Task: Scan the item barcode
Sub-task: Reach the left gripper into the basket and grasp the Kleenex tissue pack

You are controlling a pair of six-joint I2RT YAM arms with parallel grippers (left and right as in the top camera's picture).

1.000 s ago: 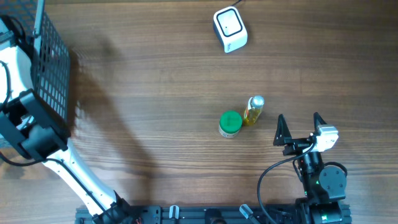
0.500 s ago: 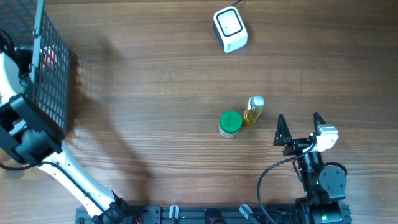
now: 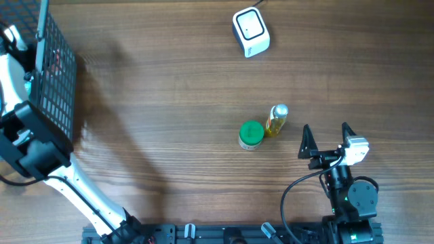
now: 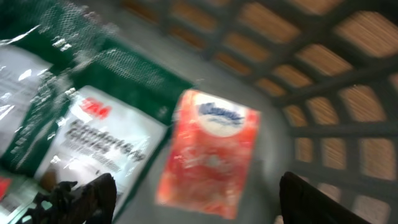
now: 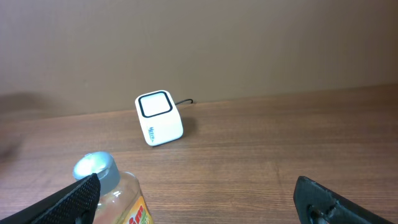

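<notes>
Left wrist | flat glossy red packet [image 4: 210,152] | dark lattice basket [image 4: 273,163]

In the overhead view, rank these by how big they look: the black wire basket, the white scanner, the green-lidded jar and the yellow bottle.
1. black wire basket, by far the largest
2. white scanner
3. green-lidded jar and yellow bottle: the jar looks wider and the bottle longer, so they are too alike to rank

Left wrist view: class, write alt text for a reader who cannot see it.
A pink tissue pack lies in a dark mesh basket, beside a green and white packet. The left gripper hangs open above them, holding nothing.
</notes>
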